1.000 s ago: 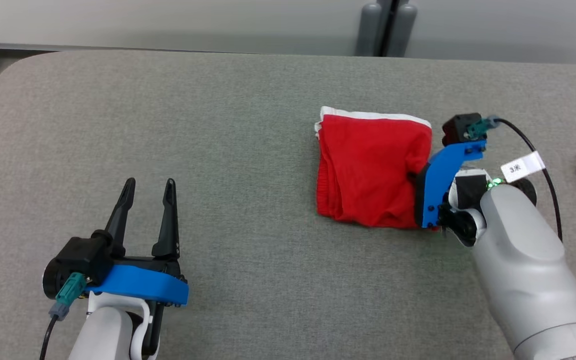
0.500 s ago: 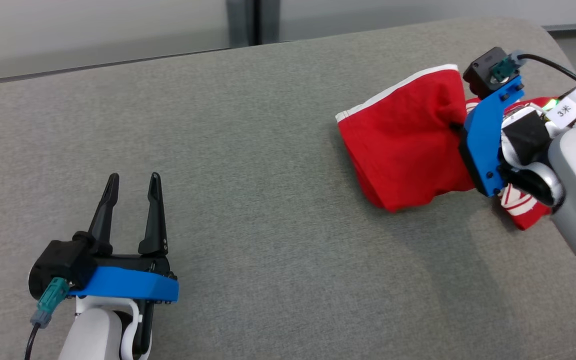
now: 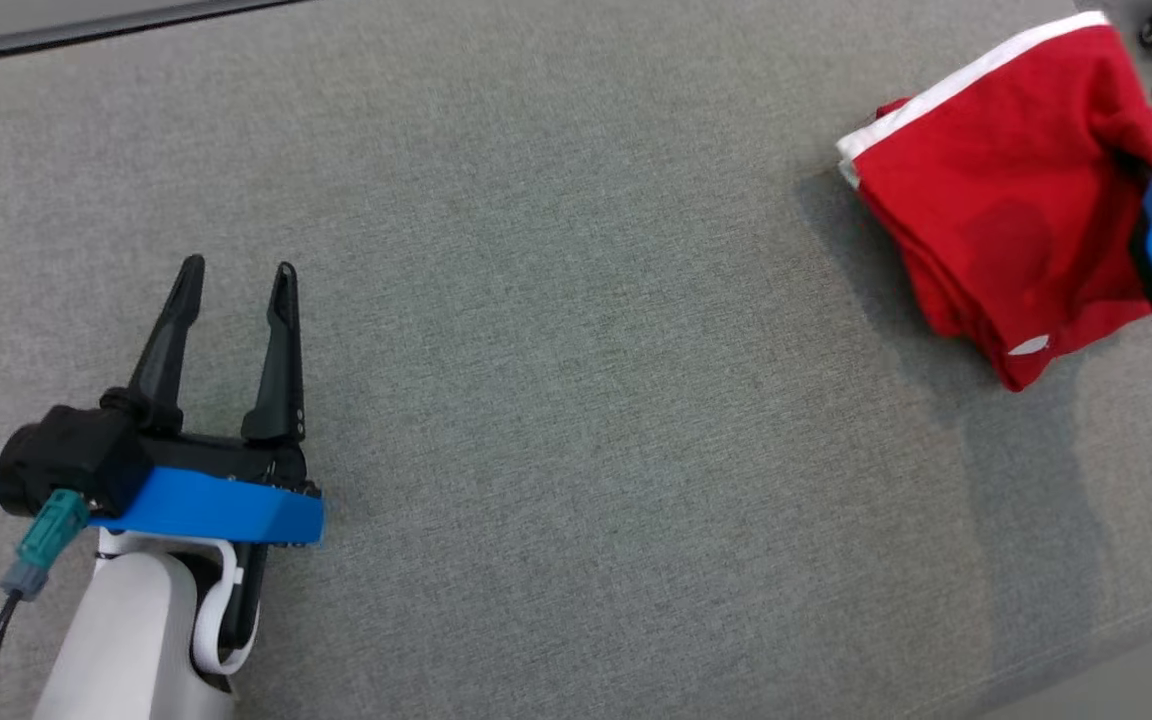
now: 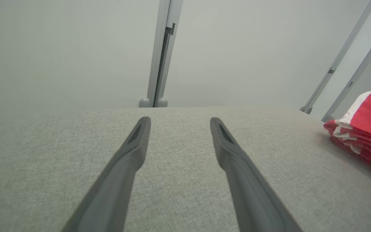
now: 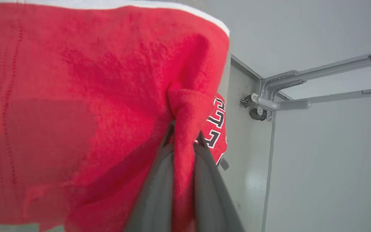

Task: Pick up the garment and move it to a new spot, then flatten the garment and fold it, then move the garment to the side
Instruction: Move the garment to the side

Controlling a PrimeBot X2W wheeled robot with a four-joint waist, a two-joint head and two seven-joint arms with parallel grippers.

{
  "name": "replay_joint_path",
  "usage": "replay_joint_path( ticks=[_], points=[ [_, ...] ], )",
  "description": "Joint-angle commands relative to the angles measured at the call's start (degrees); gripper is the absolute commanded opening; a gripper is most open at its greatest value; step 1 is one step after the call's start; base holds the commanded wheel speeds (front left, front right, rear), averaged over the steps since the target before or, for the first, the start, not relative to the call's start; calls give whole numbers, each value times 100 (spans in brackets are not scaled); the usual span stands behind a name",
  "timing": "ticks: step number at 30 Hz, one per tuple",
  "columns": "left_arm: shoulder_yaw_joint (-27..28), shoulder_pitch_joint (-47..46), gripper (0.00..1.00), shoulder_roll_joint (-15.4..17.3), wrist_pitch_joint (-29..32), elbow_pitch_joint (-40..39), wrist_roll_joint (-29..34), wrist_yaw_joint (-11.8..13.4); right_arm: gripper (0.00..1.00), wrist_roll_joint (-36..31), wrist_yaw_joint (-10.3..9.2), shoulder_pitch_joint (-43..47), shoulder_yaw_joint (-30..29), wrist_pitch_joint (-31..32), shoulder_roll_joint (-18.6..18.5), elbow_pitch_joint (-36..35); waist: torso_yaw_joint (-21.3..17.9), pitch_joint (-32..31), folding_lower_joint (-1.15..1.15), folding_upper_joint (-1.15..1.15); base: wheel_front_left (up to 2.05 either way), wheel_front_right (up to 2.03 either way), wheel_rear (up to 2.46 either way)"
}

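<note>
Red garment [image 3: 1006, 190] lifted rightward, pinched in right fingers [image 5: 158, 187]; left fingers [image 3: 281, 320] spread, empty; black-white lettering [image 5: 215, 120] unreadable.

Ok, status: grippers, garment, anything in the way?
Right gripper shut on the red garment, pinching its bunched edge. Left gripper open, holding nothing, over the grey table. Other lettered red cloth just behind the garment.

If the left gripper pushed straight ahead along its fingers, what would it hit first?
Probably nothing: the left gripper faces bare grey table; the red garment lies off to its right.
</note>
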Motion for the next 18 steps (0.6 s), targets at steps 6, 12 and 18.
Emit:
replay_joint_path(
  ticks=[6, 12, 18],
  points=[
    [31, -134, 100, 289, 349, -555, 75, 44, 0, -420, -4, 14, -639, -774, 226, 952, 32, 497, 0, 0, 0, 0, 0],
    [-27, -70, 100, 392, 582, -889, 82, 81, 0, -1013, -4, 119, -1233, -1119, 526, 1746, 28, 613, 0, 0, 0, 0, 0],
    [-63, -3, 100, 439, 664, -959, 52, 88, 100, -1573, -4, 103, -1843, -1627, 840, 2222, 17, 562, 0, 0, 0, 0, 0]
  ],
)
